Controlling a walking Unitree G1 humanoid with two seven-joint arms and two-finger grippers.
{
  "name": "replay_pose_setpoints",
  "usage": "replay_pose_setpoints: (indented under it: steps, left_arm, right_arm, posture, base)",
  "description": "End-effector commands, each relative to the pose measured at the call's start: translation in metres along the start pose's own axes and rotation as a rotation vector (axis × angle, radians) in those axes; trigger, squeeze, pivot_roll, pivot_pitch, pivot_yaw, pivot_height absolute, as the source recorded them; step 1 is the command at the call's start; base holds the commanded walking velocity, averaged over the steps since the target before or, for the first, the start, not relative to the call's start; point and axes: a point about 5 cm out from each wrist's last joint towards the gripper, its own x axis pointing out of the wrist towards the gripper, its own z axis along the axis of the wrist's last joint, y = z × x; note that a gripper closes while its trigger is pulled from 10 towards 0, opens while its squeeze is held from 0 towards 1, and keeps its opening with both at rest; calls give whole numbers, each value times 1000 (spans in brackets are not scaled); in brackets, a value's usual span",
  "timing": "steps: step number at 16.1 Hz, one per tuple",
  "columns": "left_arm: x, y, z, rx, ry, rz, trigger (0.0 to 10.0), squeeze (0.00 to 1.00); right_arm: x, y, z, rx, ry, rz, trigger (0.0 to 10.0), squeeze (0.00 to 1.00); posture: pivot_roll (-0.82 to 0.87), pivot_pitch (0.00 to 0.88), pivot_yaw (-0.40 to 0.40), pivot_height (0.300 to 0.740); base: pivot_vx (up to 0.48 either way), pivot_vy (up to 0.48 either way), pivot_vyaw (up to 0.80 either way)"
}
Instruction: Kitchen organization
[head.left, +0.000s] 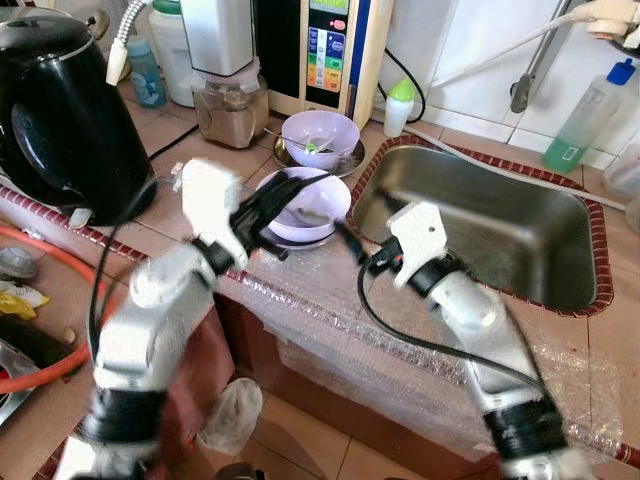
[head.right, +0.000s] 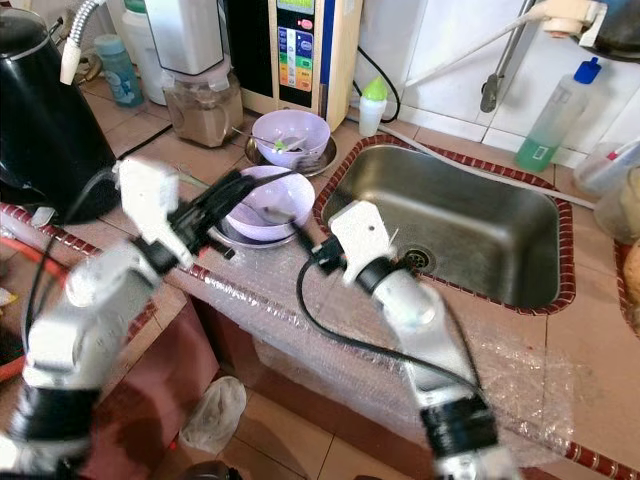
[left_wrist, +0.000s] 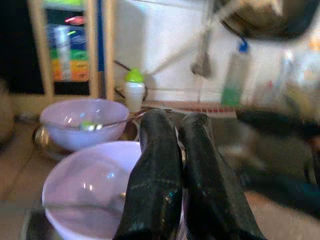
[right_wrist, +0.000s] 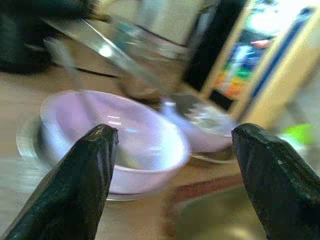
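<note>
The left gripper has its fingers pressed together, pinching a long metal utensil, and hangs over the near rim of the front lilac bowl. The right gripper has its fingers spread wide and sits just beside that bowl, near the sink edge. The bowl rests on a steel plate on the counter; a second lilac bowl stands behind it. The bowl appears light, rigid and smooth, likely slippery. A pinch across the rim wall is advised.
</note>
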Motion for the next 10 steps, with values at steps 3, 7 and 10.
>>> replay_pose_setpoints:
  steps: [3,7,10]
  left_arm:
    - [9,-10,4,95,30,-101,0,0]
    - [19,-33,3,193,72,-277,0,0]
    - [24,-37,3,208,62,-301,0,0]
  right_arm:
    - [-1,-9,-4,-92,13,-17,10000,0]
    - [-1,-17,-7,-216,-4,-40,4235,0]
    - [0,-11,-10,-193,-4,24,0,0]
  posture:
    - [-18,0,11,740]
    - [-38,0,27,740]
    - [-41,0,31,740]
  base:
    - [0,0,0]
    - [0,0,0]
    - [0,0,0]
